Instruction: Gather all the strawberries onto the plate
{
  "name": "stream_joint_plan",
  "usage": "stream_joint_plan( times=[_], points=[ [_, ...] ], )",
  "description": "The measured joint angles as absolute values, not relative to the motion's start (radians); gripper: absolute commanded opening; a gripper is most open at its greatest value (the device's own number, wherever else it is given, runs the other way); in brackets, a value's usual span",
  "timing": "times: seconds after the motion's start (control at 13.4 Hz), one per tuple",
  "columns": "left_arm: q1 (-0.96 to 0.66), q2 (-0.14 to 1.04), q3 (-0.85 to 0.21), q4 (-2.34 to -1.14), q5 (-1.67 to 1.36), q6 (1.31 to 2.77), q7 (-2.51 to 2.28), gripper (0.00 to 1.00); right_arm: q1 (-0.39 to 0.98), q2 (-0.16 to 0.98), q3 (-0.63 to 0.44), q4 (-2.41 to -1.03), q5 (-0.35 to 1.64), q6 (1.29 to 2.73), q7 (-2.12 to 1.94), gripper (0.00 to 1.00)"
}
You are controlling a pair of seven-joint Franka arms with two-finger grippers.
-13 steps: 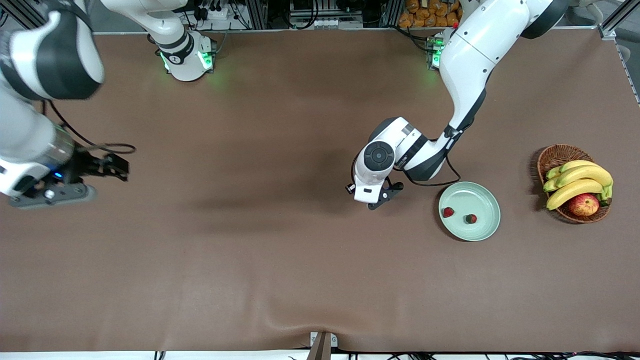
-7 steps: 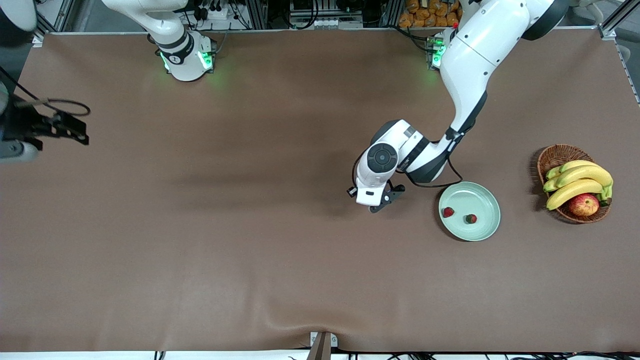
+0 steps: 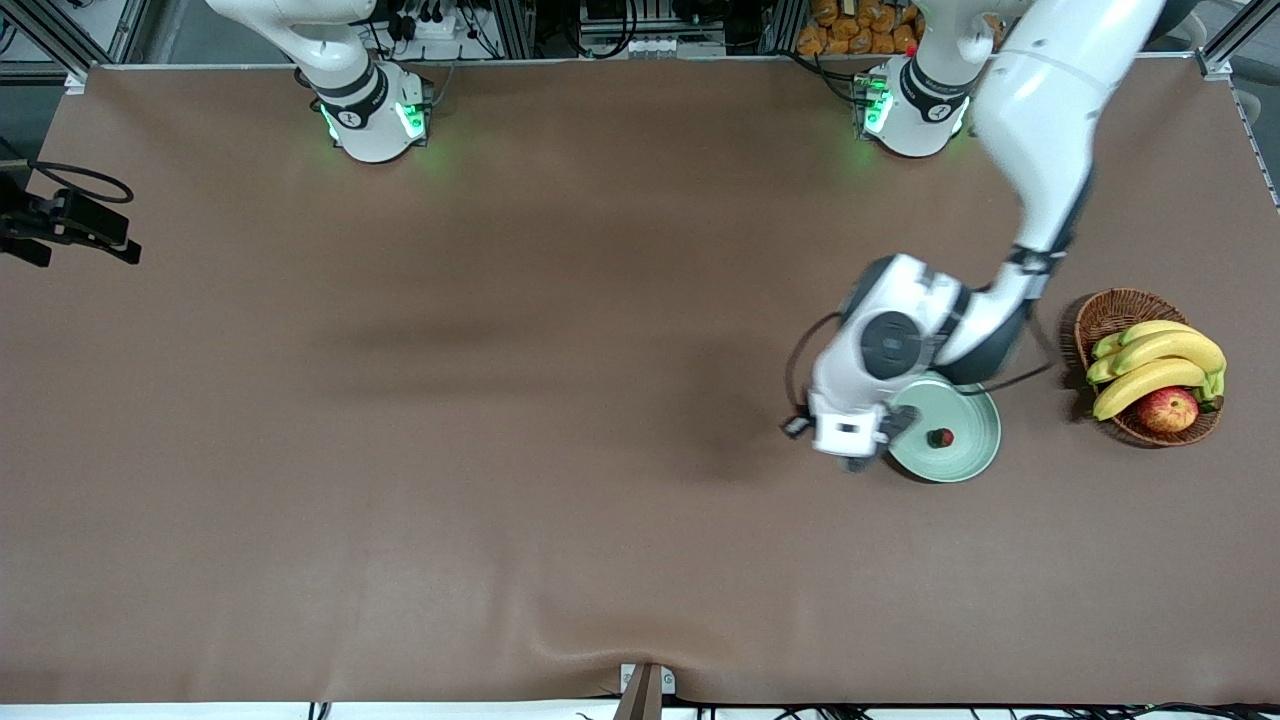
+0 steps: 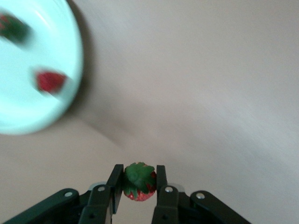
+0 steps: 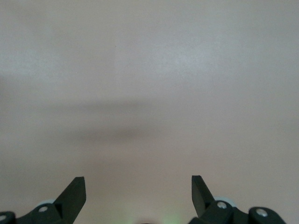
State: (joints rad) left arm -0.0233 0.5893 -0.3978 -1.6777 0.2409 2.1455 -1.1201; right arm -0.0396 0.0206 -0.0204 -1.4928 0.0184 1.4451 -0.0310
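Note:
My left gripper (image 4: 138,170) is shut on a small red strawberry (image 4: 138,183) with a green leafy top, held up in the air. It hangs over the brown table just beside the rim of the pale mint-green plate (image 3: 985,440), on the side toward the right arm's end. Two more strawberries lie in the plate (image 4: 49,44): one (image 4: 50,80) near the rim and another (image 4: 14,28) further in. The front view shows only one of them (image 3: 940,437); the left arm's hand (image 3: 862,395) covers the other. My right gripper (image 5: 138,192) is open and empty over bare table at the right arm's end.
A brown wicker basket (image 3: 1105,315) with bananas (image 3: 1160,360) and a red-yellow apple (image 3: 1167,408) stands beside the plate, toward the left arm's end of the table. A brown mat (image 3: 500,450) covers the tabletop.
The left gripper closed on a strawberry and swung with it toward the plate. The right arm drew back toward its end of the table, nearly out of the front view.

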Motion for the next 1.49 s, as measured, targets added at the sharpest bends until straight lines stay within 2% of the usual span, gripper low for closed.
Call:
stream_joint_plan(
  times=[0.22,0.37,0.52,0.6,1.04,1.49],
  points=[
    [0.112,0.574,-0.398,-1.686,0.241,2.062,-0.882,0.07,-0.039,0.019,-0.014,-1.493,0.019,1.434,0.002,1.00],
    [0.189,0.577,-0.398,-1.709,0.241,2.059,-0.758,0.26,-0.039,0.017,-0.014,-1.492,0.019,1.434,0.006,1.00],
    [0.236,0.587,-0.398,-1.722,0.241,2.059,-0.687,0.65,-0.040,0.016,-0.016,-1.490,0.019,1.436,0.009,1.00],
    [0.244,0.591,-0.398,-1.724,0.241,2.059,-0.678,1.00,-0.040,0.016,-0.016,-1.488,0.018,1.436,0.009,1.00],
    [0.259,0.543,-0.403,-1.686,0.241,2.042,-0.637,1.00,-0.067,0.016,-0.024,-1.486,0.017,1.440,0.009,1.00],
    [0.263,0.371,-0.412,-1.536,0.241,1.838,-0.592,1.00,-0.074,0.016,-0.020,-1.476,0.017,1.447,0.009,1.00]
  ],
)
